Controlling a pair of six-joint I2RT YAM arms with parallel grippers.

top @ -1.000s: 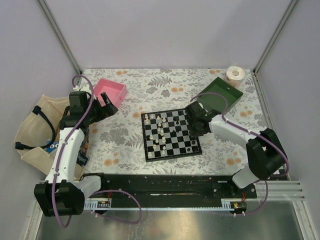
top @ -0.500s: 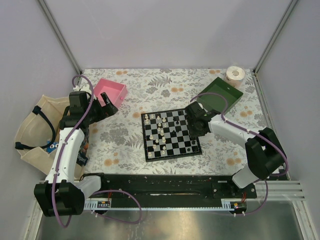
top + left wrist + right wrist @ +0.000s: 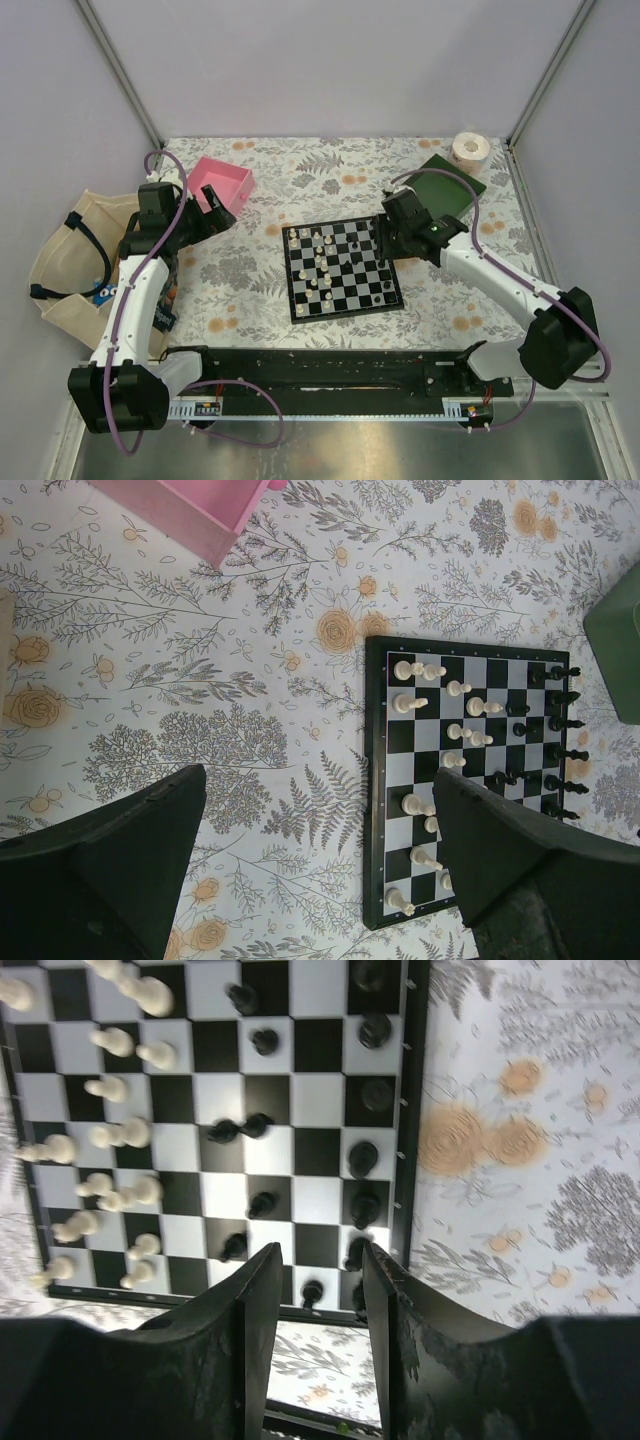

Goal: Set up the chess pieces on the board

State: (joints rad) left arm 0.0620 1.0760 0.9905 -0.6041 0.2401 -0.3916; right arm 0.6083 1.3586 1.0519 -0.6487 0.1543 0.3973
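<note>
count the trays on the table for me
2. The pink tray is at the far left, and the green tray is at the far right. Nothing in view suggests a hidden third one.

Bright, even, diffuse light fills all three views, and shadows are faint and soft-edged. In the right wrist view the right fingers [image 3: 250, 1350] are dark and nearly featureless. The board [image 3: 300, 1150] beyond them and the bench [image 3: 520, 1210] pattern beside them look slightly smeared. Ahead of the left fingers [image 3: 120, 870], themselves murky silhouettes, everything is crisp.
</note>
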